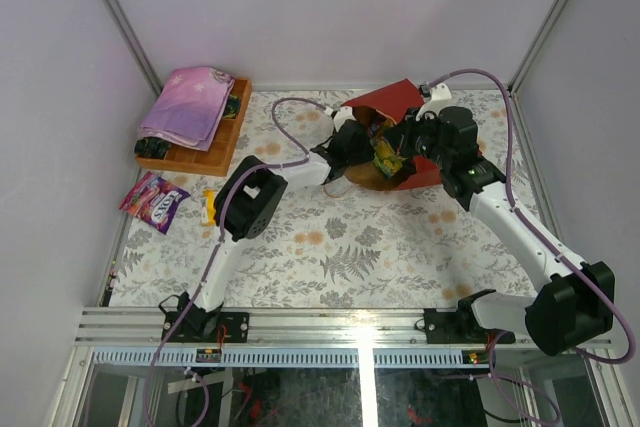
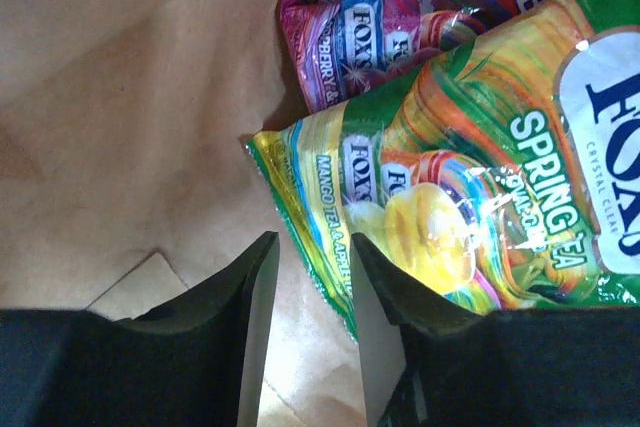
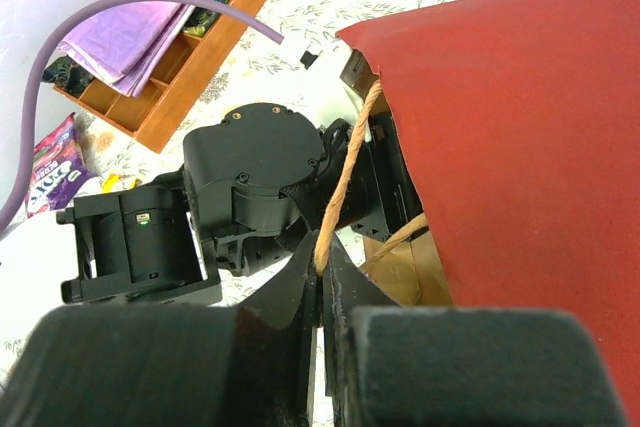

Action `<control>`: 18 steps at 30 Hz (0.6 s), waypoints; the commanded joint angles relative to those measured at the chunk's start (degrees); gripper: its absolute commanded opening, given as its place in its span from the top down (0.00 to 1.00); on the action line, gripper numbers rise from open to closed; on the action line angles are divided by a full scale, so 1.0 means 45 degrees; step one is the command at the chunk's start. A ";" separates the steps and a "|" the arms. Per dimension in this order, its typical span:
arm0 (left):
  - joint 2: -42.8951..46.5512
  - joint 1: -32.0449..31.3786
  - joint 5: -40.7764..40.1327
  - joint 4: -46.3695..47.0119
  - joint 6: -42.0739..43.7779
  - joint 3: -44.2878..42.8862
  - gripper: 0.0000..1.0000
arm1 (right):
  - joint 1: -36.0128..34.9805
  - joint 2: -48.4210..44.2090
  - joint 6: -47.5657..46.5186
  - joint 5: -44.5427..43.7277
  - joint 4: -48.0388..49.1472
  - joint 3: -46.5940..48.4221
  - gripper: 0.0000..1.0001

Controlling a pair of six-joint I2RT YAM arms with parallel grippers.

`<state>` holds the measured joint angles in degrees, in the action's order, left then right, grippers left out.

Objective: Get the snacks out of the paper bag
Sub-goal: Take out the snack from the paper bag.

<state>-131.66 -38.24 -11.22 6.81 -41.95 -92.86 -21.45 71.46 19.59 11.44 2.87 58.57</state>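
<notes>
- Two of your snacks are inside the paper bag point(image 1: 398, 102). It lies on its side at the far middle of the table point(image 1: 340, 247), red outside up, with its mouth turned toward the left arm.
- Check your left wrist view: a green-yellow packet point(image 2: 480, 197) lies on the bag's brown inner wall. A purple packet point(image 2: 390, 27) lies just beyond it, deeper in the bag, and the two overlap.
- Your left gripper point(image 2: 310, 282) is inside the bag with its fingers spread. The green-yellow packet's near corner reaches the gap, right beside one finger. Nothing is pinched, and you cannot tell whether that finger touches the packet.
- Your right gripper point(image 3: 322, 272) is at the bag's mouth, its fingers pressed together on the twisted paper handle point(image 3: 345, 177). The handle runs up from the fingertips to the bag's red edge.
- Well to the left of the bag, a second purple packet point(image 1: 155, 200) lies flat on the table. A small yellow packet point(image 1: 208, 207) lies just beside it, on the side nearer the bag.
- Also left of the bag, beyond those two packets, a wooden tray point(image 1: 205, 155) holds a folded pink-purple cloth point(image 1: 190, 105).
</notes>
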 commanded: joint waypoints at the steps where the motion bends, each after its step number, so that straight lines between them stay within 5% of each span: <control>1: -0.0730 -0.0058 -0.0625 -0.0257 -0.0032 -0.0849 0.70 | -0.0157 -0.0415 -0.0351 -0.0166 0.0312 -0.0015 1.00; 4: -0.1190 -0.0071 -0.0687 -0.0651 -0.0049 -0.1363 0.83 | -0.0160 -0.0495 -0.0524 -0.0382 0.0171 -0.0019 1.00; 9: -0.1367 -0.0059 -0.0830 -0.1143 -0.0266 -0.1484 0.84 | -0.0149 -0.0592 -0.0759 -0.0642 0.0036 -0.0055 1.00; 18: -0.0452 -0.0057 -0.1605 -0.1452 -0.0286 -0.0462 0.62 | -0.0121 -0.0587 -0.0818 -0.0619 0.0084 -0.0168 1.00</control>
<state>-135.96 -38.59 -15.20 3.84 -43.40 -97.49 -21.45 71.07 16.91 9.47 1.93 58.19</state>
